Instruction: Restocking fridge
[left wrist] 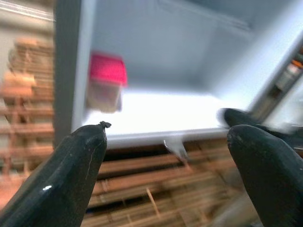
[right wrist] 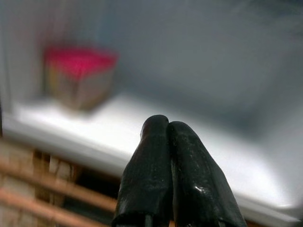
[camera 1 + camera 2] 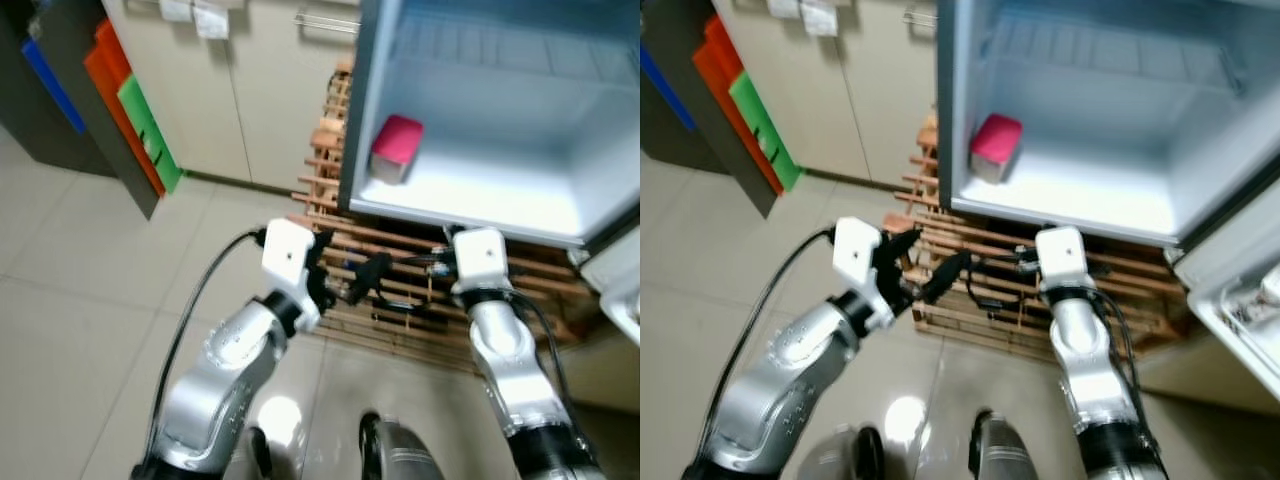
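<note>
The pink-lidded container (image 3: 396,147) sits at the left edge of the open white fridge's (image 3: 560,215) floor. Left gripper (image 1: 165,156) spread, right gripper (image 2: 171,142) pressed together, both empty; reaching in risks clipping the fridge's front lip.

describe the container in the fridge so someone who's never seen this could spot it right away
Find the open fridge sitting on a wooden slatted pallet. On the fridge's white floor, at the robot's left beside the side wall, stands a small container. Its bright pink lid over a pale body stands out against the white interior.
</note>
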You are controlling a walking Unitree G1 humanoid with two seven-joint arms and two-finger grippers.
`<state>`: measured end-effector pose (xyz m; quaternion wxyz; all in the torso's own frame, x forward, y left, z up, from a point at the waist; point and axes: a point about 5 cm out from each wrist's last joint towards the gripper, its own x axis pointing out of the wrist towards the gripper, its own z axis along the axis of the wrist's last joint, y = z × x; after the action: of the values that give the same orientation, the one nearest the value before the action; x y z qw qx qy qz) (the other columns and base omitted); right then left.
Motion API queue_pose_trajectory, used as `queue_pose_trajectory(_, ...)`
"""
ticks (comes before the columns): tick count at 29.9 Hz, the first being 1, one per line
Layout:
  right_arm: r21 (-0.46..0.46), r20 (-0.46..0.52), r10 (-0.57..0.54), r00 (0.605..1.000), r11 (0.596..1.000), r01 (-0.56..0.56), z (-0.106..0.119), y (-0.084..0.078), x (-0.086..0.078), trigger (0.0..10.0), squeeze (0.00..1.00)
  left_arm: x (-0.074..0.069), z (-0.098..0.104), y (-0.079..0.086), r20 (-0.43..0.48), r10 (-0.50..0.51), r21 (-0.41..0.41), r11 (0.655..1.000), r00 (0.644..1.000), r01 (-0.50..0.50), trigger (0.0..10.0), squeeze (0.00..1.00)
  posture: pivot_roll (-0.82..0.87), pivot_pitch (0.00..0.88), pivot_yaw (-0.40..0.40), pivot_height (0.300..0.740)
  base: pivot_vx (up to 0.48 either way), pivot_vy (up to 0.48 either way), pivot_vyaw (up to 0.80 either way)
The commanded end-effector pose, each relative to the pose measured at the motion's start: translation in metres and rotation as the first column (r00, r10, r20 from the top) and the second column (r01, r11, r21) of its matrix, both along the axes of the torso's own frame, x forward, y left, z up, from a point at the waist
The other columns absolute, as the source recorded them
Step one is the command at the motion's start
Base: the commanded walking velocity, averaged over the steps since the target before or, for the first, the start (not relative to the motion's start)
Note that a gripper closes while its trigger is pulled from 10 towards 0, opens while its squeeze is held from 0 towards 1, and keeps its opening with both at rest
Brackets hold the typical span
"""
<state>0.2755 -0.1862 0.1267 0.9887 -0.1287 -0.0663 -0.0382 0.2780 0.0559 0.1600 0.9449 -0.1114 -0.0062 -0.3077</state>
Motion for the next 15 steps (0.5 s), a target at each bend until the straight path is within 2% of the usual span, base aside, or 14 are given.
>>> queue_pose_trajectory(1, 0.056, 0.045, -0.024, 0.999, 0.998, 0.022, 0.015, -0.007, -0.009, 10.0, 0.0, 0.008, -0.004, 0.011, -0.001, 0.085, 0.01, 0.996, 0.996, -0.085, 10.0, 0.0, -0.2, 0.0, 0.034, 0.74, 0.0, 0.0, 0.0)
queue_pose_trajectory(5, 0.139, 0.074, 0.017, 0.997, 0.99, -0.027, 0.019, -0.006, -0.03, 10.0, 0.0, 0.019, -0.002, 0.037, -0.006, 0.276, -0.017, 0.961, 0.961, -0.276, 10.0, 0.0, -0.19, 0.0, 0.034, 0.74, 0.0, 0.0, 0.0)
queue_pose_trajectory(6, 0.139, 0.074, 0.017, 0.997, 0.99, -0.027, 0.019, -0.006, -0.03, 10.0, 0.0, 0.019, -0.002, 0.037, -0.006, 0.276, -0.017, 0.961, 0.961, -0.276, 10.0, 0.0, -0.19, 0.0, 0.034, 0.74, 0.0, 0.0, 0.0)
queue_pose_trajectory(7, 0.15, 0.076, 0.036, 0.996, 0.988, -0.047, 0.02, -0.004, -0.032, 10.0, 0.0, 0.021, 0.0, 0.044, 0.005, 0.319, -0.017, 0.948, 0.948, -0.319, 10.0, 0.0, -0.18, 0.0, 0.033, 0.74, 0.0, 0.0, 0.0)
queue_pose_trajectory(8, 0.163, 0.072, 0.064, 0.995, 0.984, -0.075, 0.02, -0.004, -0.035, 10.0, 0.0, 0.023, 0.002, 0.059, 0.038, 0.396, -0.001, 0.918, 0.917, -0.396, 10.0, 0.0, -0.17, 0.0, 0.028, 0.74, 0.0, 0.0, 0.0)
queue_pose_trajectory(10, 0.171, 0.069, 0.071, 0.995, 0.982, -0.082, 0.021, -0.004, -0.035, 10.0, 0.0, 0.023, 0.003, 0.066, 0.056, 0.424, 0.01, 0.905, 0.904, -0.425, 10.0, 0.0, -0.15, 0.0, 0.023, 0.74, 0.0, 0.0, 0.0)
queue_pose_trajectory(11, 0.183, 0.068, 0.095, 0.993, 0.977, -0.106, 0.022, -0.003, -0.033, 10.0, 0.0, 0.022, 0.003, 0.077, 0.096, 0.459, 0.037, 0.885, 0.883, -0.464, 10.0, 0.0, -0.14, 0.0, 0.017, 0.74, 0.0, 0.0, 0.0)
queue_pose_trajectory(12, 0.183, 0.068, 0.095, 0.993, 0.977, -0.106, 0.022, -0.003, -0.033, 10.0, 0.0, 0.022, 0.003, 0.077, 0.096, 0.459, 0.037, 0.885, 0.883, -0.464, 10.0, 0.0, -0.14, 0.0, 0.017, 0.74, 0.0, 0.0, 0.0)
queue_pose_trajectory(15, 0.232, 0.067, 0.137, 0.988, 0.961, -0.149, 0.023, 0.003, -0.015, 10.0, 0.0, 0.022, 0.001, 0.084, 0.109, 0.492, 0.05, 0.865, 0.864, -0.499, 10.0, 0.0, -0.1, 0.0, -0.006, 0.74, 0.0, 0.0, 0.0)
